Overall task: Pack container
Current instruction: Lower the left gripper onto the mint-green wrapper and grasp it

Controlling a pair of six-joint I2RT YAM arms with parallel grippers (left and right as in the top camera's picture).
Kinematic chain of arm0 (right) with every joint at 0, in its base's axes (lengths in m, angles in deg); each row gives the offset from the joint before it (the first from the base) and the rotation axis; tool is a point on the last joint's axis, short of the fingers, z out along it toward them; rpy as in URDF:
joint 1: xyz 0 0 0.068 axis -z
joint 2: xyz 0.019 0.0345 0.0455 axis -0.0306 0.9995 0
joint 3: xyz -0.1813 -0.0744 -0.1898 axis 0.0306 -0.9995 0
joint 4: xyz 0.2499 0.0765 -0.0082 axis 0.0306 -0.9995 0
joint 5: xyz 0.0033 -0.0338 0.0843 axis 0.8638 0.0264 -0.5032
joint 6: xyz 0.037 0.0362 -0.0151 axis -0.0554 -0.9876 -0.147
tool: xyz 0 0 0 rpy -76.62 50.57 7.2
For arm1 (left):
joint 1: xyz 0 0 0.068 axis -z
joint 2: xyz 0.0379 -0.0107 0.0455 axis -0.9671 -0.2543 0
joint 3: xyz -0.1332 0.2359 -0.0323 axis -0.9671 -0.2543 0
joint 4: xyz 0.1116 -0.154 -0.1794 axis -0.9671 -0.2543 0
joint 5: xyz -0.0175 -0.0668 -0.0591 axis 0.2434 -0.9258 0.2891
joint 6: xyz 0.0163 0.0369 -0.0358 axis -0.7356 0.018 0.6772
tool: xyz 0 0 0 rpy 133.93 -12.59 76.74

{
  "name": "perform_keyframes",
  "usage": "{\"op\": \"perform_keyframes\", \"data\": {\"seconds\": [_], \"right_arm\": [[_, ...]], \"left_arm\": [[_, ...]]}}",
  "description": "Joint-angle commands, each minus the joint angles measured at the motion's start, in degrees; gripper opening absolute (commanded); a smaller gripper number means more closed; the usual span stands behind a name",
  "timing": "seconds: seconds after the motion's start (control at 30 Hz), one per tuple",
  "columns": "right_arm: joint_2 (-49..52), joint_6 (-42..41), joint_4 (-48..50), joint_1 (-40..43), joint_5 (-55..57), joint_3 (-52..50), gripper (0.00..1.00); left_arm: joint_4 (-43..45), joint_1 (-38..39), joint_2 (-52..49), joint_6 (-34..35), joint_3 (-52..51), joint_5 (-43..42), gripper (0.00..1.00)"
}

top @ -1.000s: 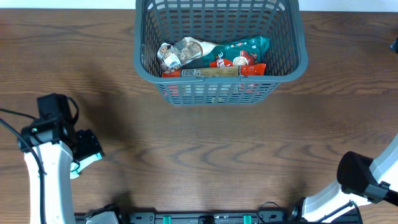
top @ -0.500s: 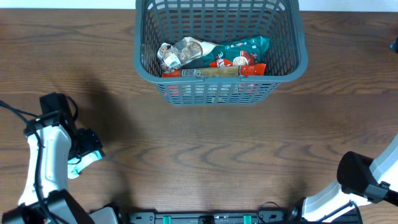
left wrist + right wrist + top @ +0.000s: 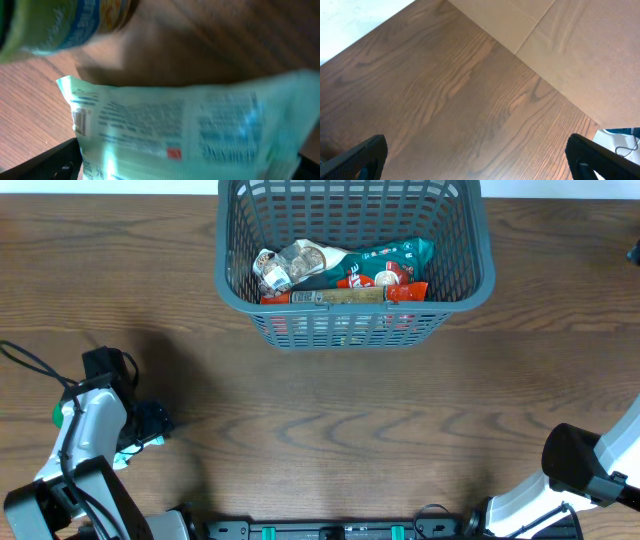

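Even, bright light from above falls on the dark brown wood-grain table (image 3: 330, 430), the overhead view sharp throughout. A soft shadow pools on the wood at the left, and another lies under the near wall of the large dark grey slotted plastic basket (image 3: 355, 330), where glossy wrappers catch small glints. The left wrist view is badly blurred: a pale green printed foil packet (image 3: 190, 135) fills it, its lettering smeared. The right wrist view is bright and crisp.
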Motion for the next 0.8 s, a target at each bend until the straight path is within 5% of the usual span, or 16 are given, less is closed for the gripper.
{"op": "perform_keyframes", "data": {"seconds": [0.0, 0.17, 0.2, 0.23, 0.3, 0.37, 0.4, 0.77], "right_arm": [[-0.42, -0.98, -0.11, 0.85, 0.2, -0.17, 0.99], [-0.42, -0.98, -0.11, 0.85, 0.2, -0.17, 0.99], [-0.42, -0.98, -0.11, 0.85, 0.2, -0.17, 0.99], [-0.42, -0.98, -0.11, 0.85, 0.2, -0.17, 0.99], [-0.42, -0.98, -0.11, 0.85, 0.2, -0.17, 0.99], [-0.42, -0.98, -0.11, 0.85, 0.2, -0.17, 0.99], [-0.42, -0.98, -0.11, 0.85, 0.2, -0.17, 0.99], [-0.42, -0.98, -0.09, 0.85, 0.2, -0.17, 0.99]], "left_arm": [[2.69, -0.24, -1.49, 0.52, -3.32, -1.4, 0.98], [4.76, -0.24, -1.49, 0.94, -4.26, -3.78, 0.99], [5.03, -0.24, -1.49, 0.94, -4.26, -4.24, 0.92], [5.18, -0.24, -1.49, 0.94, -4.26, -4.24, 0.66], [5.38, -0.24, -1.49, 0.96, -4.26, -4.24, 0.52], [5.46, -0.24, -1.49, 0.98, -4.26, -4.24, 0.12], [5.49, -0.24, -1.49, 0.98, -4.28, -4.22, 0.06], [6.27, -0.22, -1.44, 0.9, -4.2, -9.46, 0.06]]}}
